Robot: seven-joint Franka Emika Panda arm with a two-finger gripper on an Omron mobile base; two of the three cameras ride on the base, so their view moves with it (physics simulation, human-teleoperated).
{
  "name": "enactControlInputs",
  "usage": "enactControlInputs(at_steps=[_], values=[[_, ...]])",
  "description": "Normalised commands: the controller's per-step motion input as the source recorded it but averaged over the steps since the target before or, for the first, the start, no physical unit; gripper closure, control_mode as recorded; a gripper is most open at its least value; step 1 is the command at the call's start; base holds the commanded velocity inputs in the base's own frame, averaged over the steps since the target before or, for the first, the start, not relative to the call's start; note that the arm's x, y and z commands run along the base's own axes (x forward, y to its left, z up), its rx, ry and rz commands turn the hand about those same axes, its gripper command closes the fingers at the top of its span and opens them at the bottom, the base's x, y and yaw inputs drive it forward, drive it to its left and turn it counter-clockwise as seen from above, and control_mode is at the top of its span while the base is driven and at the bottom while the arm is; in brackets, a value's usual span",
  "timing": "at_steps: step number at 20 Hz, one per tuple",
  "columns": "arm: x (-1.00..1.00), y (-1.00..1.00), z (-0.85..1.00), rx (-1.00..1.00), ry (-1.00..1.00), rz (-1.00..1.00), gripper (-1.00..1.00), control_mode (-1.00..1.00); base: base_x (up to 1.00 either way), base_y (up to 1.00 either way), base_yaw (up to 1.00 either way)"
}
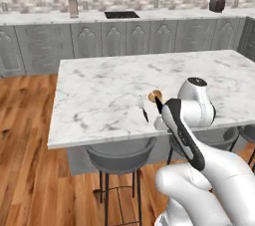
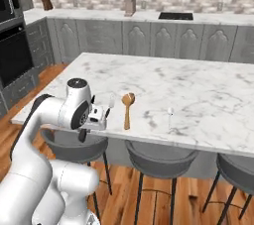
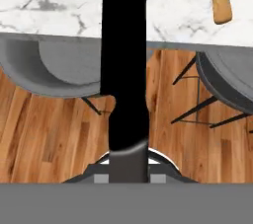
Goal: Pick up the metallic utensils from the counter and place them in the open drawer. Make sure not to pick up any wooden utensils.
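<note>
Between gripper [image 3: 127, 166] fingers, black knife [image 3: 126, 60] pointing away

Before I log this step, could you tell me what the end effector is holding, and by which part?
The end effector is shut on the black knife, gripping its handle end; the blade points away over the counter edge.

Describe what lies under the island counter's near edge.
Grey bar stools stand tucked beneath the counter on the wooden floor. Their seats' far parts are covered by the slab.
</note>
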Motion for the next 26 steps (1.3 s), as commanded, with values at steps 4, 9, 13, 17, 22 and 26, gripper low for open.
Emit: enactControlInputs(at_steps=[4,9,13,17,22,26], values=[[0.0,0.0,0.0,0.0,0.0,0.0,1.0,1.0,-0.54,1.0,0.0],[0.0,0.0,0.0,0.0,0.0,0.0,1.0,1.0,-0.16,1.0,-0.03],[0.0,0.0,0.0,0.0,0.0,0.0,1.0,1.0,0.18,1.0,-0.19],[0.0,0.0,0.0,0.0,0.0,0.0,1.0,1.0,0.51,1.0,-0.25],[0.0,0.0,0.0,0.0,0.0,0.0,1.0,1.0,0.61,1.0,-0.23],[0.0,0.0,0.0,0.0,0.0,0.0,1.0,1.0,1.0,1.0,-0.16]])
